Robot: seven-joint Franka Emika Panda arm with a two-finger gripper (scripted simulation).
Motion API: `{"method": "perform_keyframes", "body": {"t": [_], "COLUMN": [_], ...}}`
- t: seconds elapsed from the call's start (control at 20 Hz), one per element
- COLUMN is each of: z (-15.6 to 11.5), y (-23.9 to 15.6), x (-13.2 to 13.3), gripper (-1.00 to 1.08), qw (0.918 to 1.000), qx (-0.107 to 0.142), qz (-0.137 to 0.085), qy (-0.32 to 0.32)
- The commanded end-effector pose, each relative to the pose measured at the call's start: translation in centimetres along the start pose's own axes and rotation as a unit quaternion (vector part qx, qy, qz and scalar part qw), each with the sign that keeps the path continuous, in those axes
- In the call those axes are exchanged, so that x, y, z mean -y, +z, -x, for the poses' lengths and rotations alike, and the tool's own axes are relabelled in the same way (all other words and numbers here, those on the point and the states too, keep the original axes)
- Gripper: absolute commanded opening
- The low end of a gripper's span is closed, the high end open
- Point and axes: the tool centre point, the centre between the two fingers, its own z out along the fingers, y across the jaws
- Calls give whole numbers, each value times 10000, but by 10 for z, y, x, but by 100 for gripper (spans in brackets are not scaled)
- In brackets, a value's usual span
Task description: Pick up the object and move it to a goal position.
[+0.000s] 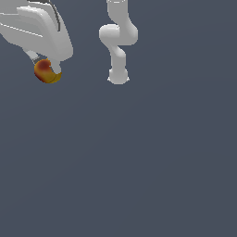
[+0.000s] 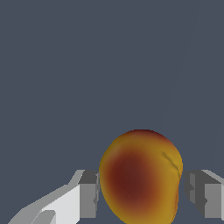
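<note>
The tabletop (image 1: 139, 166) is a uniform dark blue-grey surface that fills the exterior view. The arm (image 1: 118, 41) stands at the upper middle of that view, white, with its rounded base (image 1: 118, 76) resting on the tabletop and its links rising out of the top edge. The gripper (image 1: 46, 69) appears large at the exterior view's upper left, a white housing angled downward toward the exterior view's right. The fruit (image 1: 47, 71) sits at the lower tip of the gripper, partly covered by one white finger (image 1: 56, 69). In the wrist view the fruit (image 2: 141, 177) lies between the two fingers: one grey pad (image 2: 89, 194) touches its one flank, and the other pad (image 2: 197, 192) sits just beside the opposite flank. The fingers are closed around the fruit and grasp it. The fruit is orange-red at its centre with yellow patches toward its edges, and a short dark crease marks its skin.
</note>
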Motion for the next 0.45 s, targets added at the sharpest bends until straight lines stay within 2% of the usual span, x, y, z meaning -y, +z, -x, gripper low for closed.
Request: {"method": "perform_keyframes", "body": {"t": [0.0, 0.4], "z": [-2, -5], "y": [-8, -15], "x": [-3, -6], "gripper": [-100, -100], "qw": [10000, 10000], "qx": [-3, -3], "qz": [0, 0], "qy": [-5, -5]}}
